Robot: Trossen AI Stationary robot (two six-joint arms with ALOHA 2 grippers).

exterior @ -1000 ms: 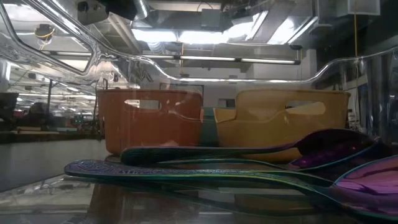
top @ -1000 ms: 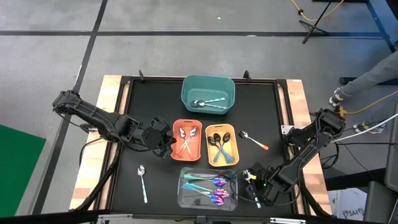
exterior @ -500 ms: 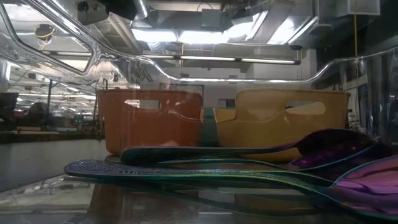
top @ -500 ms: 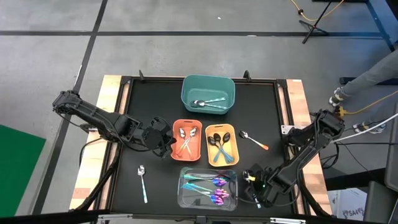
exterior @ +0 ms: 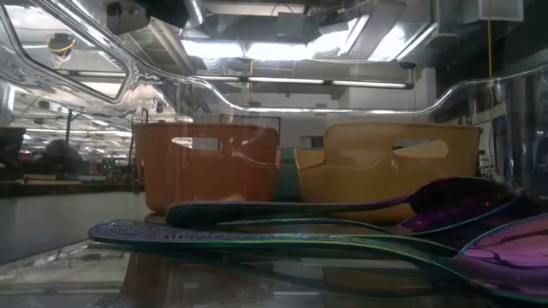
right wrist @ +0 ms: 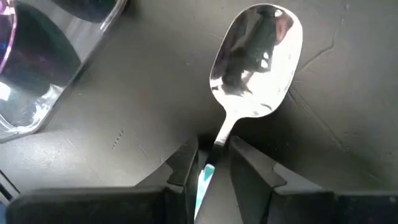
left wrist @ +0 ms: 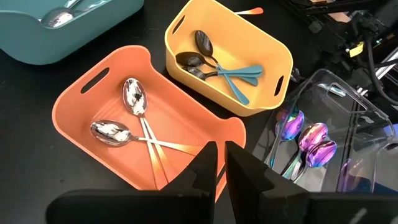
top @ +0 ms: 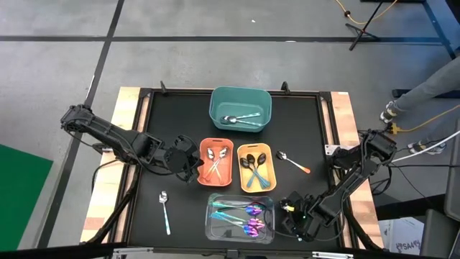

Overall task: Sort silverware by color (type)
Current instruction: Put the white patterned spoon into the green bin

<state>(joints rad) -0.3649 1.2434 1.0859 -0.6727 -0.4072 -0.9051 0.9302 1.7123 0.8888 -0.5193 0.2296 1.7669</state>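
Black tabletop (top: 180,108) on grey floor; right gripper (right wrist: 212,163), near right beside the clear bin (top: 211,229), fingers straddling a teal-handled spoon (right wrist: 255,62) lying on it; left gripper (left wrist: 220,163), fingers nearly shut, empty, by the orange bin (left wrist: 74,102)

Grey concrete floor (top: 180,65) with dark seams, green mat (top: 18,187), ceiling strip lights (exterior: 282,51)

Black table (top: 180,115) carries four bins (top: 241,108); three loose spoons (top: 164,210)
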